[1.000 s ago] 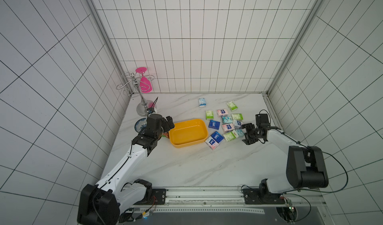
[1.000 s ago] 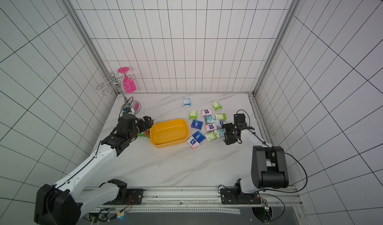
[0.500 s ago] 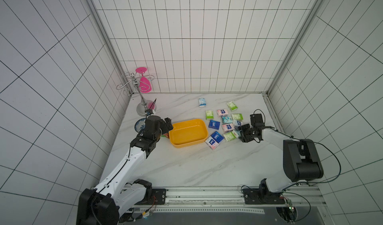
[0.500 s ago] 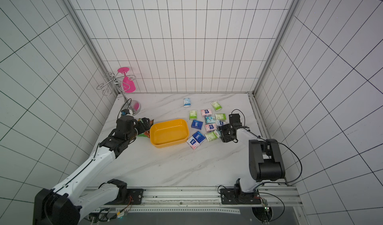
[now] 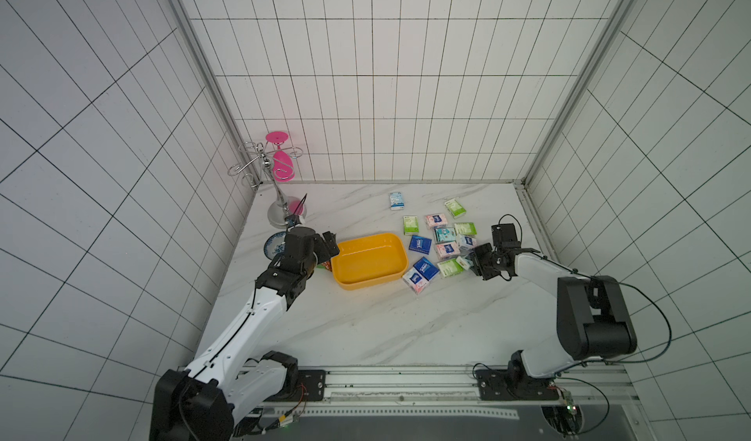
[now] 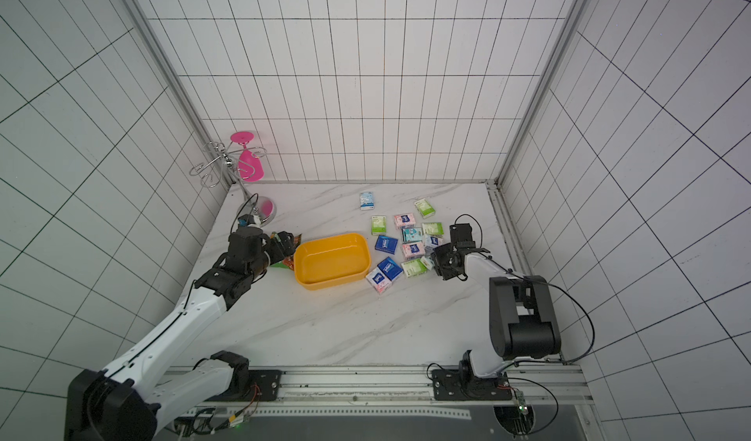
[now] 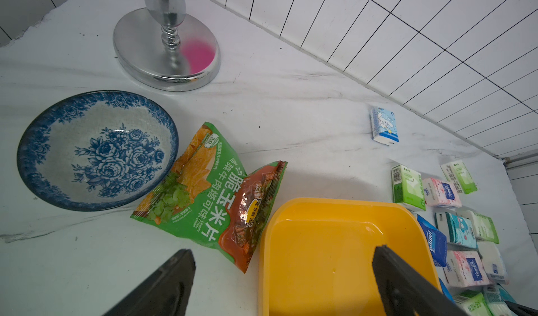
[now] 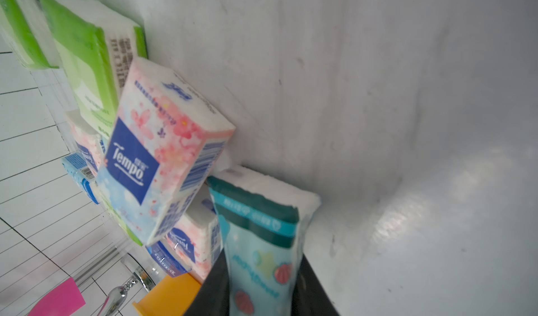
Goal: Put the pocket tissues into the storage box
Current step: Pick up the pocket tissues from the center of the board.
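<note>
pinching a teal packet across its width, the jaws of the right gripper hold it with its long axis pointing straight out from them, at the edge of the pocket tissues on the tabletop. the storage box lies just beside them, the left gripper jaws wide open above the snack bag at its left end.

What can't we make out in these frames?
Top views: snack bag mostly hidden by the left arm.
Right wrist view: teal packet in the right gripper, lower end cut off by the bottom edge.
Left wrist view: storage box, near end cut off by the bottom edge.
Top views: print on the pocket tissues too small.
</note>
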Tool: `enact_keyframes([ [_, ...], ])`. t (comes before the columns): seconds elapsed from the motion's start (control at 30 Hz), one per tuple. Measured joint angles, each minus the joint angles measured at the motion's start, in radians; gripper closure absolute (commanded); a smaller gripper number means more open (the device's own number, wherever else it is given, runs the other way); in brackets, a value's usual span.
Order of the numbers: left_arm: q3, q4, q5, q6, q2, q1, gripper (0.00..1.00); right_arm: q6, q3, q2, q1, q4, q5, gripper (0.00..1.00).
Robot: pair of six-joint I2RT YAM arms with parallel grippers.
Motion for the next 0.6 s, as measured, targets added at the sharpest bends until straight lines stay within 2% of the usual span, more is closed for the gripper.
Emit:
enact_keyframes([
  [0.2,0.0,-0.006,0.005,-0.016,0.002,0.023,0.02,-0.135,0.016,-0.139,0.008,-0.155,0.003,0.68],
  [0.3,0.001,-0.006,0.015,-0.027,0.008,0.039,0.02,-0.243,0.084,-0.172,0.037,-0.241,-0.001,0.67],
  [0.47,0.006,-0.007,0.054,-0.045,0.042,0.055,0.02,-0.447,0.233,-0.158,0.144,-0.307,-0.04,0.67],
  [0.6,0.016,-0.011,0.102,-0.077,0.062,0.086,0.02,-0.598,0.363,-0.073,0.252,-0.337,-0.093,0.67],
])
